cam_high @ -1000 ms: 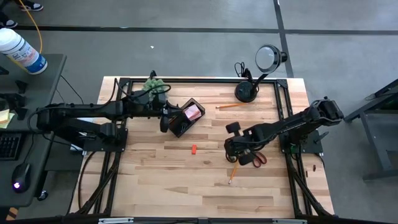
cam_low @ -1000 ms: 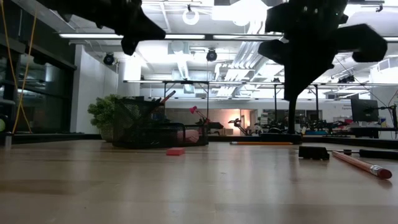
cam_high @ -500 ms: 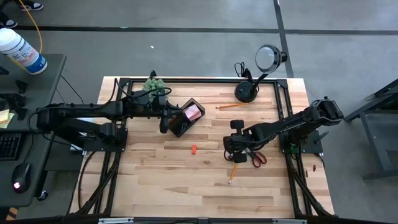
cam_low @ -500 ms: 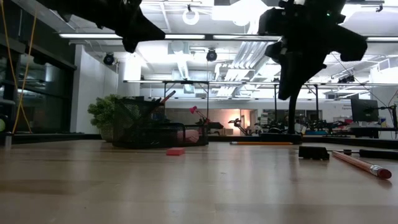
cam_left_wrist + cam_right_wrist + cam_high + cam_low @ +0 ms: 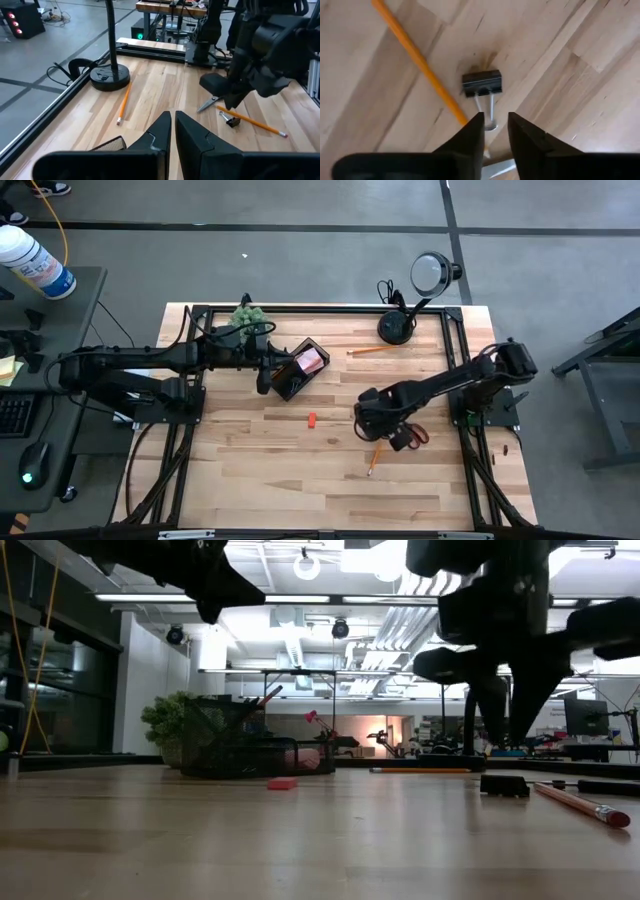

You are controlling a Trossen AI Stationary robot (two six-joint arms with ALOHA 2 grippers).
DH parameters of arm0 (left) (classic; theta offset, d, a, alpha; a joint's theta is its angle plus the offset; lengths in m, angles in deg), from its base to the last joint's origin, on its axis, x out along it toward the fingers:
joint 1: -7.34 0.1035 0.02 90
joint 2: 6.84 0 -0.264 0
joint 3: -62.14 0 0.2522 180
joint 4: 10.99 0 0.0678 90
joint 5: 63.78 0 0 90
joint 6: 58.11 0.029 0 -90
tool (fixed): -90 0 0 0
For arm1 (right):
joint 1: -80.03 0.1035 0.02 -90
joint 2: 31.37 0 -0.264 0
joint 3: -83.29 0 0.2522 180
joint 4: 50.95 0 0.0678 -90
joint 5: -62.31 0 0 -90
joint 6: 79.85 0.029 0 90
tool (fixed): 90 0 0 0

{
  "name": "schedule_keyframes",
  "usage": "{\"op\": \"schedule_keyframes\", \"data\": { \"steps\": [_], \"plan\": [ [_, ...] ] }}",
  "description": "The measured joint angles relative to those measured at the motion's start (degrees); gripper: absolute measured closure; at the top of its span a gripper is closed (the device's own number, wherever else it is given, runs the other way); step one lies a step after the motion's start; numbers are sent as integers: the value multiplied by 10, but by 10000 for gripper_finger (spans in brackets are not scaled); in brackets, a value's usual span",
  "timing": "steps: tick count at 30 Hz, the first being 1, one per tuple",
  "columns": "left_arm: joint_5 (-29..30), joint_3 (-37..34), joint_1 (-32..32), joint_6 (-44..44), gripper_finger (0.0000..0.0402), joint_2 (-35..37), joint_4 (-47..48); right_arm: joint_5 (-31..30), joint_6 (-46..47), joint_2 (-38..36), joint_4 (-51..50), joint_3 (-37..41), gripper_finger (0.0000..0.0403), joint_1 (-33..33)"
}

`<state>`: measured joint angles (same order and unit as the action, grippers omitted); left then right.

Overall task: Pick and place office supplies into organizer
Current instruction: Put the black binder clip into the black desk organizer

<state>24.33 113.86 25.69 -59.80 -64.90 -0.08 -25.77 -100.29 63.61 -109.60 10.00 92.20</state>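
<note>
Office supplies lie scattered over the wooden table (image 5: 250, 480): a small red-orange block (image 5: 311, 420) near the middle, an orange-yellow pencil (image 5: 372, 351) close to the lamp base (image 5: 395, 329), a second pencil (image 5: 374, 459) nearer the front edge, red-handled scissors (image 5: 417, 436) partly hidden under the right arm, and a black binder clip (image 5: 481, 83) resting just beside that second pencil. The organizer (image 5: 297, 369), a small dark box with see-through walls, sits toward the left rear of the table with a pink sticky-note pad (image 5: 312, 361) inside it; which compartment holds the pad cannot be told. A green spiky plant (image 5: 247, 315) stands at the table's back edge behind the left arm, and the black round-headed lamp (image 5: 436, 271) leans out past the rear right corner.

The right arm stretches in from the right edge and bends downward over the clip and pencil, covering most of the scissors from above. The right pincer (image 5: 495, 125) hangs directly above the binder clip with its fingers a little apart, clamped on nothing; the clip's wire handles point toward the gap. The left arm reaches across from the left side, and the left pincer (image 5: 173, 122) hovers at the organizer with its fingers pressed together, empty.

In the low view the block (image 5: 282, 783) lies in front of the organizer (image 5: 240, 745), and the front pencil (image 5: 580, 805) shows its pink eraser end.
</note>
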Motion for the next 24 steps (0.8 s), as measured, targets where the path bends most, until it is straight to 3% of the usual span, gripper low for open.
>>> {"op": "schedule_keyframes", "data": {
  "steps": [6,24],
  "plan": [
    [0,0,0,-1,387,0,0,0,-48,32,21,0,290,-16],
    [0,0,0,-8,387,0,-1,9,-81,60,41,24,311,-18]
  ]
}}
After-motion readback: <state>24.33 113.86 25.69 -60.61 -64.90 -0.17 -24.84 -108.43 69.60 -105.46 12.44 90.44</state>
